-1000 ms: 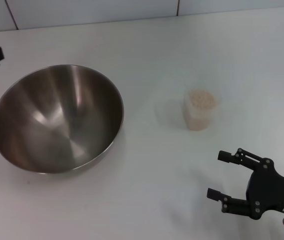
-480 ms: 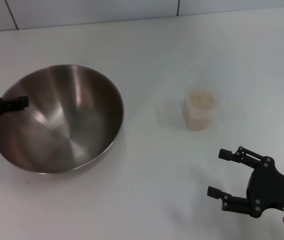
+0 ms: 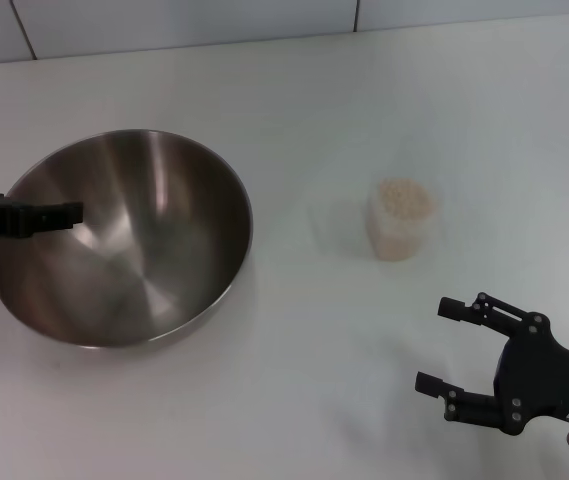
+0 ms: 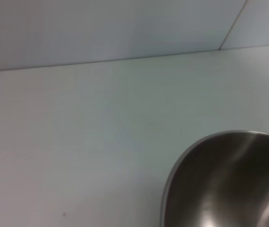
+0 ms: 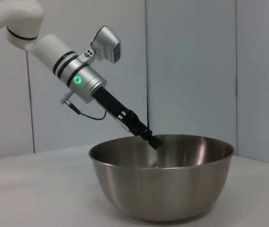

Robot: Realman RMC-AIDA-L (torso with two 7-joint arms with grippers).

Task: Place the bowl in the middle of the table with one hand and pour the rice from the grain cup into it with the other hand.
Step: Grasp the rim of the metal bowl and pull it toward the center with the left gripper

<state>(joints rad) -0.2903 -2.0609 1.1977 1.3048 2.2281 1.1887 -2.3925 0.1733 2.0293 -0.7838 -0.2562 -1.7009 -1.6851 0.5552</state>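
On the white table [image 3: 294,100] below a tiled wall [image 3: 164,25], left gripper [image 3: 64,214] reaches over the bowl [image 3: 124,240] rim, jaw state indiscernible; right gripper [image 3: 449,348] spread, empty.

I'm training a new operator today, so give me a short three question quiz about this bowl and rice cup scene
1. True or false: the rice is already in the bowl.
2. Which gripper reaches over the bowl's rim? A) left B) right
3. Fill in: the grain cup stands on the ____.

Key: 1. False; it fills the cup. 2. A; the left gripper is there, while the right gripper hovers open, nearer than the cup. 3. table.
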